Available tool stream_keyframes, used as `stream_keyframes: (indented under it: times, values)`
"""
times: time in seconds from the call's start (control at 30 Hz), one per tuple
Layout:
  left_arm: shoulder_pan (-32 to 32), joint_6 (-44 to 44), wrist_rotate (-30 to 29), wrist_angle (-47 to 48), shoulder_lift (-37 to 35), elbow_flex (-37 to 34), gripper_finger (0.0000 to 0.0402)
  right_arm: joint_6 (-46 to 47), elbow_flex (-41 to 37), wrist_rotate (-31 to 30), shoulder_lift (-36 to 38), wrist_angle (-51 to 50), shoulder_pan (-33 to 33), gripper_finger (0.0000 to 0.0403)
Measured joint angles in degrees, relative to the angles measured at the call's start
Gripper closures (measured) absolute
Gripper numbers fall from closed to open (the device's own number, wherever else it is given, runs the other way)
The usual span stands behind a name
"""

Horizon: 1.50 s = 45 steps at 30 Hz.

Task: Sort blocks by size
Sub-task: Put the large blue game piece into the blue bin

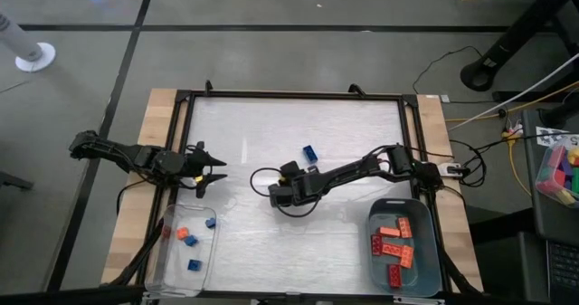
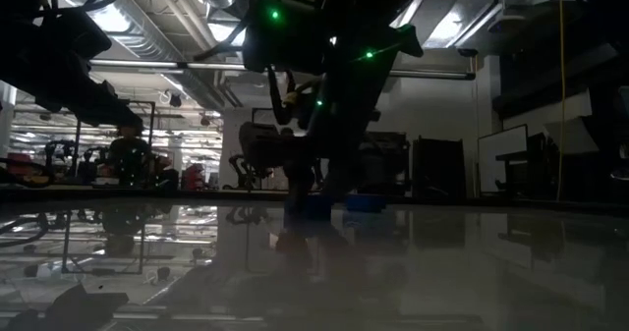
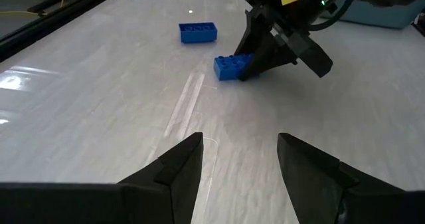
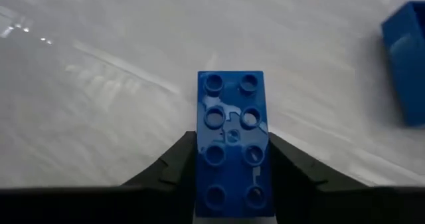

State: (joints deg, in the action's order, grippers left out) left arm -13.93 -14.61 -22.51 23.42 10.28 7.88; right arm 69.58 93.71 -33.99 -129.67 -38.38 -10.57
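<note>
One long blue brick [image 4: 232, 141] sits clamped between the right gripper [image 4: 232, 177] jaws.

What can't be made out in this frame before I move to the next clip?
- Right wrist view: the other blue brick runs off the picture's edge, so its end is cut off.
- High view: the held brick is hidden under the right arm.
- Low view: backlit and dark; the bricks' studs are unreadable.
- Left bin, high view: the small blocks are too tiny to count studs.
</note>
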Motion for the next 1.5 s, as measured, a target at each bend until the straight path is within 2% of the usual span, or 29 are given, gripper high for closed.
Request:
stream_keyframes:
  times: [0.2, 0.37, 0.5, 0.57, 0.73, 0.83, 1.03, 1.5]
  values:
    - [0.0, 0.0, 0.0, 0.0, 0.0, 0.0, 0.022, 0.7, 3.9, -1.5, 0.1, -10.2, -1.9, 0.0265]
    - [0.0, 0.0, 0.0, 0.0, 0.0, 0.0, 0.022, 1.7, 15.0, -4.8, 0.1, -31.8, -4.9, 0.0265]
    - [0.0, 0.0, 0.0, 0.0, 0.0, 0.0, 0.022, 7.4, 24.6, -6.1, 0.2, -50.9, -8.7, 0.0265]
    - [0.0, 0.0, 0.0, 0.0, 0.0, 0.0, 0.022, 8.3, 26.7, -6.2, 0.9, -51.3, -11.0, 0.0263]
    - [0.0, 0.0, 0.0, -0.1, -0.2, 0.0, 0.022, 9.2, 24.1, -5.6, 7.6, -51.3, -16.2, 0.0263]
    - [0.0, 0.0, 0.0, 0.0, -0.1, 0.0, 0.022, 9.6, 22.0, -3.1, 10.4, -51.9, -18.7, 0.0262]
    - [0.0, 0.0, 0.0, 0.0, 0.0, 0.0, 0.022, 10.3, 17.9, 7.7, 16.7, -51.6, -24.3, 0.026]
    - [0.0, 0.0, 0.0, 0.0, 0.0, 0.0, 0.022, 37.2, -4.0, 26.9, 35.3, -51.9, -38.2, 0.0258]
